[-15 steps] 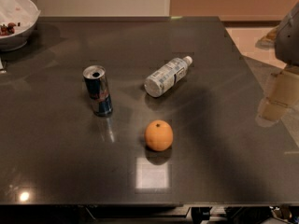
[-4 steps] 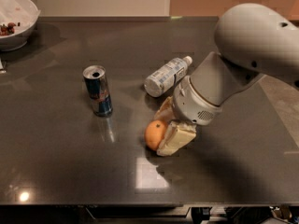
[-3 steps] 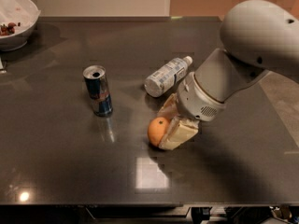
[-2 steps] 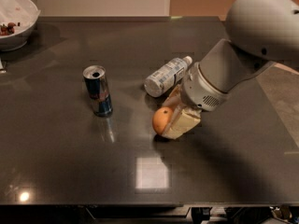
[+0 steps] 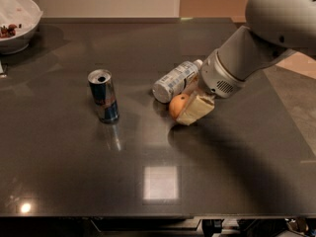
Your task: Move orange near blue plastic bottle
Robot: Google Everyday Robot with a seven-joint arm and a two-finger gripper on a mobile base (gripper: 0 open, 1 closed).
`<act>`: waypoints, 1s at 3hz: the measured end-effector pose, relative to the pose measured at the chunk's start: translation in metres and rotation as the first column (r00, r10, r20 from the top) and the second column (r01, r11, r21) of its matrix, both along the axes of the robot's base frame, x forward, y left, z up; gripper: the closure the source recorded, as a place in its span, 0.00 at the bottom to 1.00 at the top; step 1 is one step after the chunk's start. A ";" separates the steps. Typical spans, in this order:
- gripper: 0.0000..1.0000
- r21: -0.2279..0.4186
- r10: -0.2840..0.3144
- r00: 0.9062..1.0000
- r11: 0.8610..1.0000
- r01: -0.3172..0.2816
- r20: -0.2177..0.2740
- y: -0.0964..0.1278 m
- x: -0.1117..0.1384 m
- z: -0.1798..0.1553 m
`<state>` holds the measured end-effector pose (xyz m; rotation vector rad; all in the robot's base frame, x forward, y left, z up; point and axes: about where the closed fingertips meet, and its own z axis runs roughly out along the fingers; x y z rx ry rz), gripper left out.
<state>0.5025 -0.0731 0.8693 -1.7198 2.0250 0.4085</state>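
Observation:
The orange (image 5: 177, 105) sits between the tan fingers of my gripper (image 5: 188, 104), just in front of the blue plastic bottle (image 5: 174, 80). The bottle lies on its side on the dark table, its white cap pointing to the back right. The gripper is shut on the orange, with one tan finger (image 5: 196, 109) on its right side and the other mostly hidden behind it. My white arm comes in from the upper right. I cannot tell whether the orange touches the table or the bottle.
A blue-and-silver drink can (image 5: 103, 96) stands upright left of the orange. A white bowl (image 5: 17, 21) with some food sits at the table's back left corner. The dark table (image 5: 74, 167) reaches to the front edge at the bottom of the view.
The gripper has carried the orange back and a little right, from the table's middle front up to just in front of the bottle. The can and bottle have not moved.

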 end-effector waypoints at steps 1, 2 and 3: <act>1.00 0.010 -0.102 0.995 0.995 0.102 0.019 -0.018 0.040 -0.005; 1.00 0.015 -0.181 0.983 0.983 0.181 0.027 -0.035 0.071 -0.016; 1.00 0.029 -0.238 0.970 0.971 0.237 0.041 -0.047 0.093 -0.023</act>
